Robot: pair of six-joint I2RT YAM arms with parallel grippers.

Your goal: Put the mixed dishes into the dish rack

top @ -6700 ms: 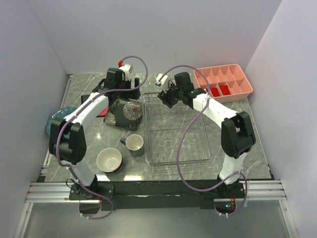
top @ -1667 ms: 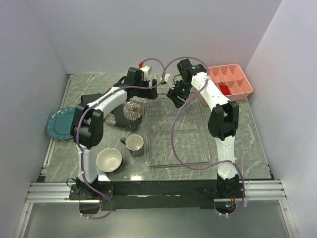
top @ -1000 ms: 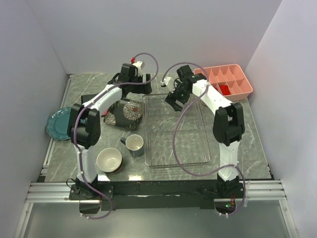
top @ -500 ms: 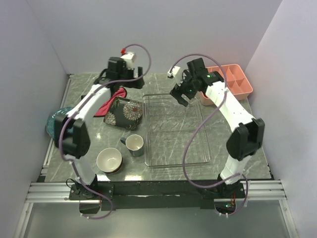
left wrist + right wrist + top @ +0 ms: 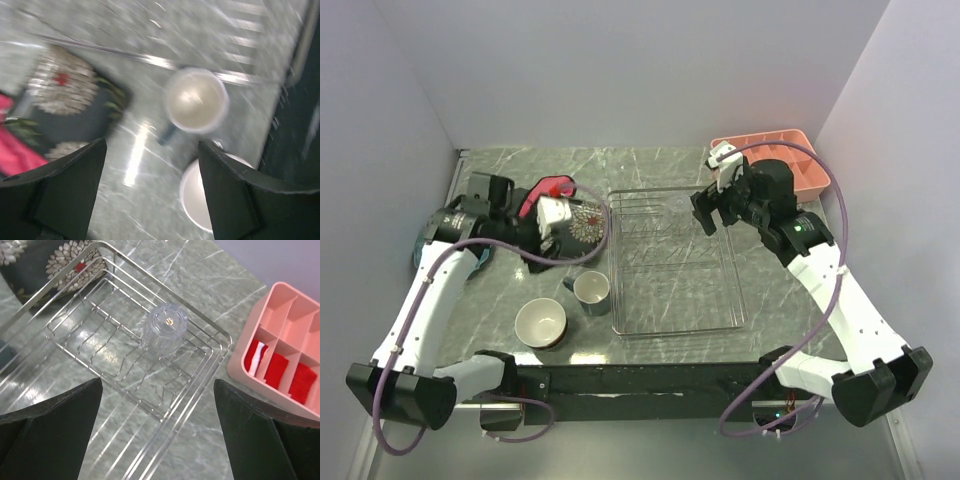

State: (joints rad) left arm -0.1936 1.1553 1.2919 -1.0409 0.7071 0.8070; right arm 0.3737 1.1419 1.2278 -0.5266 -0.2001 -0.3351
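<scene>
The dish rack lies mid-table; its wires show in the right wrist view. The square dark plate with white flowers is left of it, partly under my left gripper, which is open and empty, raised above the table. The left wrist view is blurred and shows that plate, the grey-blue mug and the cream-lined bowl below my left gripper. The mug and bowl stand front left. My right gripper is open and empty above the rack's far right part. The blue plate is mostly hidden by my left arm. The black plate and red bowl are out of view.
A clear upturned glass sits in the rack's far end. The pink compartment tray with red items stands at the back right. A red-pink cloth lies behind the square plate. White walls close in the table.
Both arms have drawn back from the table's far end. My left gripper came nearer, over the square plate. My right gripper shifted right and nearer, over the rack's right side.
</scene>
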